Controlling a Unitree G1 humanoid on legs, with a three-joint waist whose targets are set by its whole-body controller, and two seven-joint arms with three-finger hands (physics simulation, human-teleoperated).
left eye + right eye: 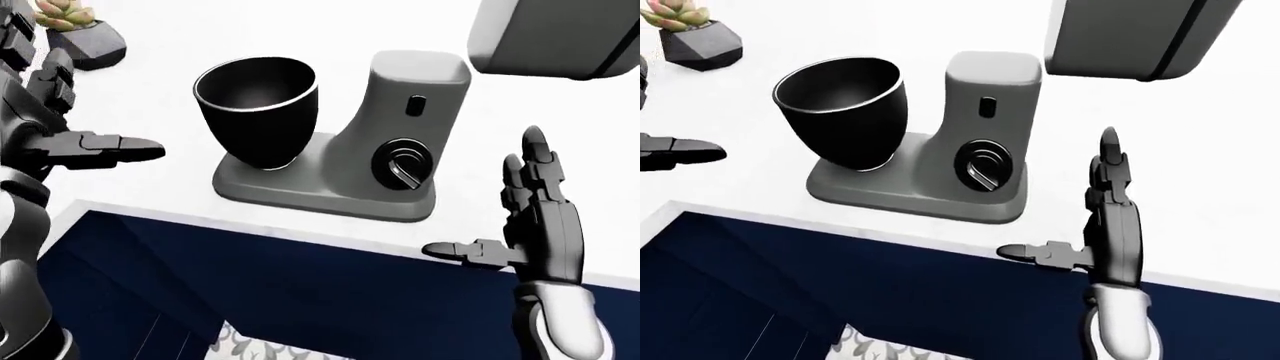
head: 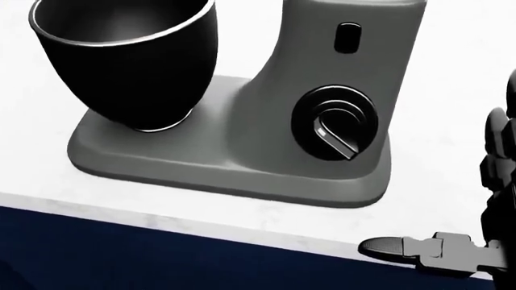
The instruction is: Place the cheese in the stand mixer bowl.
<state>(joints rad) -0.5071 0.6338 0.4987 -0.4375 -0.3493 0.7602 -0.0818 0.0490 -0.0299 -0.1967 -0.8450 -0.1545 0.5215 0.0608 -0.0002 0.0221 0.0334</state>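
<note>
Glossy bowl, matt mixer, pale stone-like counter

The stand mixer bowl looks like dark polished metal with a bright rim; the mixer body is smooth matt grey plastic; the countertop is white and faintly mottled.

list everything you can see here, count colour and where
mixer: 1, grey, on the counter, middle of the left-eye view, head raised at top right
bowl: 1, black, on the mixer base, left of its column, looks empty
dial: 1, black, on the column side
counter: 1, white, upper part of the view
cabinet: 1, dark blue, below the counter edge
plant: 1, green-pink in a dark pot, top left
cheese: none in view
left robot hand: 1, black, open, left edge
right robot hand: 1, black, open, empty, lower right
</note>
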